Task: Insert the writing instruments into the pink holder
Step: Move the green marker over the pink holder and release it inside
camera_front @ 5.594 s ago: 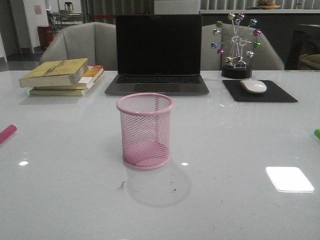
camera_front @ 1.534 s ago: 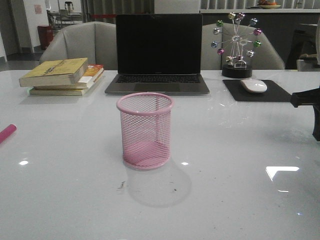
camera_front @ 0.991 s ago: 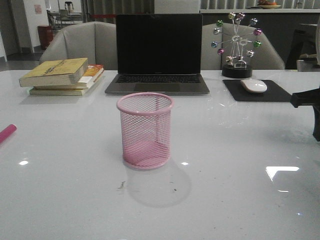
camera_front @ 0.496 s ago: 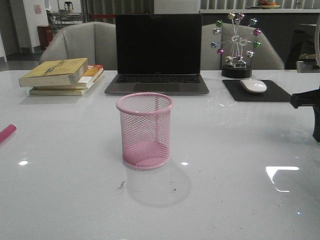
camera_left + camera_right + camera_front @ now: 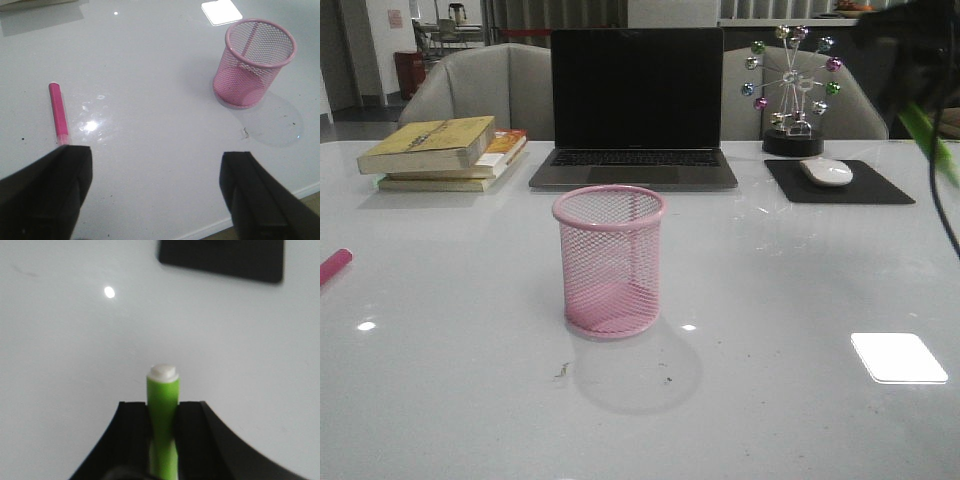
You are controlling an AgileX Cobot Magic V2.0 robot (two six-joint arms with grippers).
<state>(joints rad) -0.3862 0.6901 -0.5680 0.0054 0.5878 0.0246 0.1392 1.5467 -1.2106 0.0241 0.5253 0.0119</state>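
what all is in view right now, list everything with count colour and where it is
pink holder: 1, pink mesh, upright at table centre, nothing inside
magenta pen: 1, pink, flat on the table at the robot's far left
green pen: 1, lime green with white tip, held off the table at the right
laptop: 1, dark, open, behind the holder
books: small stack, yellowish covers, back left
mouse: 1, white, on a black mouse pad, back right
wheel ornament: 1, coloured balls, back right
table: 1, white, glossy
left gripper: black, open, above the table
right gripper: black, closed on the green pen
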